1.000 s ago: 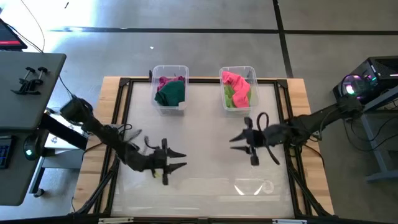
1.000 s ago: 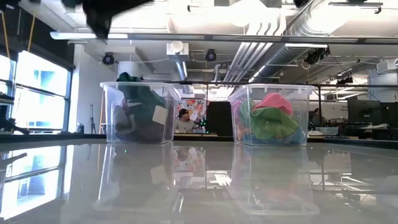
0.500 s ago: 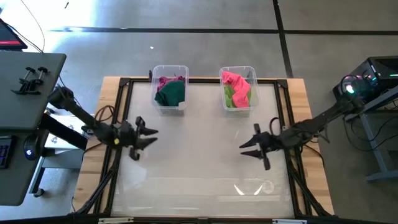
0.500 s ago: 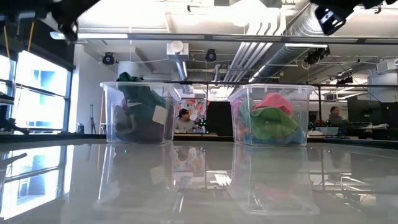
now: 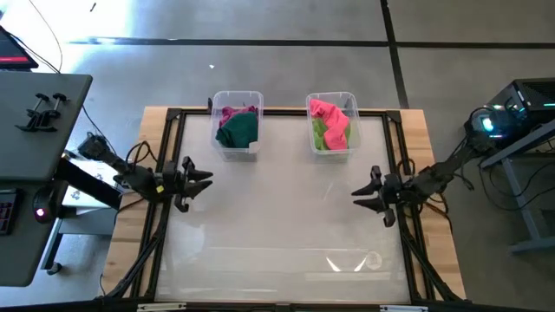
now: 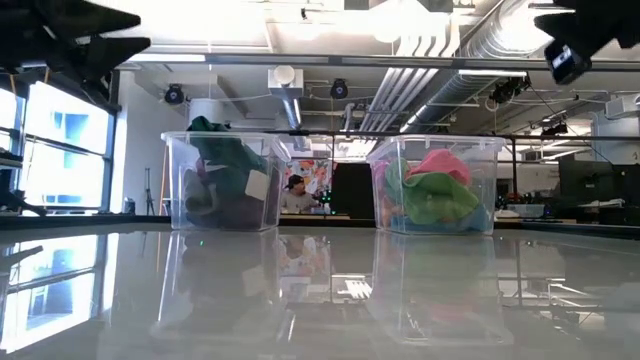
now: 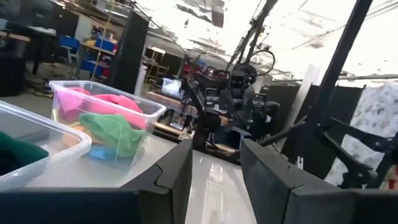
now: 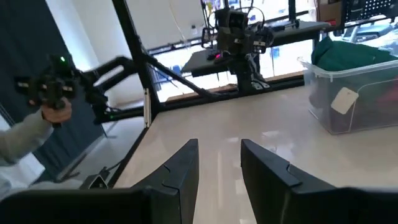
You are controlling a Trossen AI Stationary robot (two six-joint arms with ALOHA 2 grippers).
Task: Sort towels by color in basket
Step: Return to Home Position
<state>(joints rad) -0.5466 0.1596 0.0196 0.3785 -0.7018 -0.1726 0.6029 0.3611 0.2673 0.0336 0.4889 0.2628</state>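
Note:
Two clear bins stand near the table's far edge. The left bin [image 5: 237, 124] [image 6: 222, 180] holds a dark green towel [image 5: 238, 130] and a magenta one [image 5: 232, 113]. The right bin [image 5: 331, 121] [image 6: 437, 185] holds pink [image 5: 328, 113] and light green [image 5: 321, 134] towels; the left wrist view also shows light blue [image 7: 102, 152] at its bottom. No towel lies on the table. My left gripper [image 5: 205, 179] [image 7: 214, 171] hangs open over the table's left side. My right gripper [image 5: 355, 198] [image 8: 217, 168] hangs open over the right side. Both are empty.
The glossy tabletop [image 5: 277, 234] sits inside a black frame [image 5: 169, 173]. A desk with clamps [image 5: 39, 113] stands left of the table and equipment [image 5: 512, 113] to its right. A person's hand with a controller [image 8: 50, 93] shows beyond the table's near edge.
Both arms have drawn apart from the table's middle. My left gripper swung from the near-centre toward the left edge and farther back, and my right gripper pulled back toward the right edge. In the low view both moved toward the picture's top corners.

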